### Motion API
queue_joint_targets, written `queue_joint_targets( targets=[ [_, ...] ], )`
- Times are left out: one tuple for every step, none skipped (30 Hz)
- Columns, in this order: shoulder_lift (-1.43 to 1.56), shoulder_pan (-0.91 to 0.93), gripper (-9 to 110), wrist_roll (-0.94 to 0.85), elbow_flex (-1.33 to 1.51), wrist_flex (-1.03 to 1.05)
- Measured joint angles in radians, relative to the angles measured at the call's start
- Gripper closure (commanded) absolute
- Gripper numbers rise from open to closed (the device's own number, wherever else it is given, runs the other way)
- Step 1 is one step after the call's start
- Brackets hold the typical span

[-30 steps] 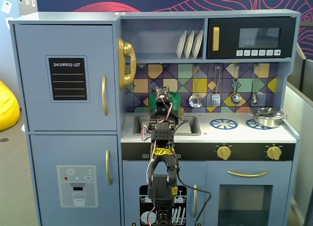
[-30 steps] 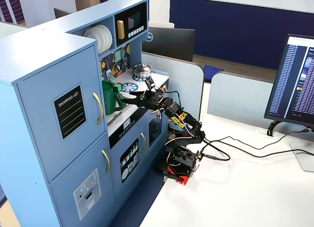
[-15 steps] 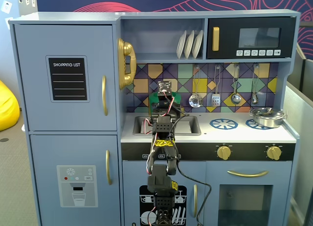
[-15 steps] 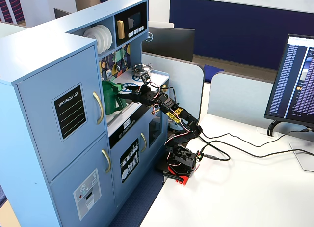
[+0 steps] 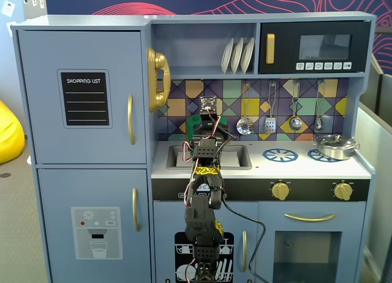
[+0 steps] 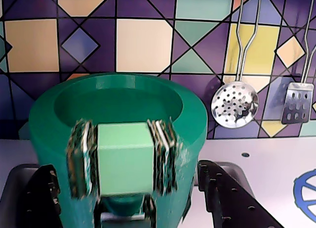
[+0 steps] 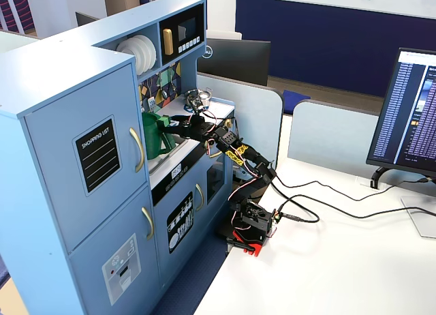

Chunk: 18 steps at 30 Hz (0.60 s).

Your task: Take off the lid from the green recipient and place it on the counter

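The green recipient point(image 6: 118, 97) fills the wrist view: a dark-green tapered pot with a lighter-green block on its front, flanked by ribbed strips. Its top shows as a round dark-green recess. I see no knob, so I cannot make out the lid as a separate part. My gripper point(image 6: 127, 168) is open, its black jaws standing wide on either side of the pot's lower body, close to its sides. In a fixed view the pot point(image 7: 151, 138) stands at the sink end of the white counter point(image 7: 204, 114). In the other, the arm hides all but its top point(image 5: 193, 122).
A sink point(image 5: 236, 155) is sunk into the counter point(image 5: 263, 166). A silver pan point(image 5: 334, 146) sits on the right burner ring. A skimmer point(image 6: 232, 104) and a spatula point(image 6: 297, 103) hang on the tiled backsplash behind the pot. A shelf and microwave overhang the counter.
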Motion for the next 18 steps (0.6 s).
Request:
queue_joint_targets(
  targets=[
    [-0.012, 0.0, 74, 0.0, -0.009, 0.0],
    [-0.021, 0.0, 74, 0.0, -0.018, 0.0],
    [-0.031, 0.0, 74, 0.0, -0.025, 0.0],
    [-0.04, -0.003, 74, 0.0, -0.029, 0.0],
    [-0.048, -0.009, 74, -0.002, -0.035, -0.003],
    [-0.057, -0.015, 74, -0.005, -0.04, -0.006],
    [-0.066, -0.023, 75, -0.006, -0.048, -0.008],
    [-0.077, -0.028, 75, -0.008, -0.057, -0.009],
    [-0.086, -0.031, 75, -0.008, -0.063, -0.009],
    [-0.095, -0.032, 75, -0.008, -0.069, -0.009],
    [-0.103, -0.032, 76, -0.006, -0.074, -0.009],
    [-0.11, -0.029, 77, -0.006, -0.078, -0.009],
    [-0.117, -0.028, 78, -0.006, -0.081, -0.009],
    [-0.121, -0.025, 80, -0.006, -0.086, -0.009],
    [-0.126, -0.023, 82, -0.006, -0.091, -0.009],
    [-0.129, -0.023, 84, -0.006, -0.094, -0.009],
    [-0.129, -0.026, 89, -0.006, -0.097, -0.009],
    [-0.129, -0.031, 92, -0.006, -0.098, -0.009]
  ],
)
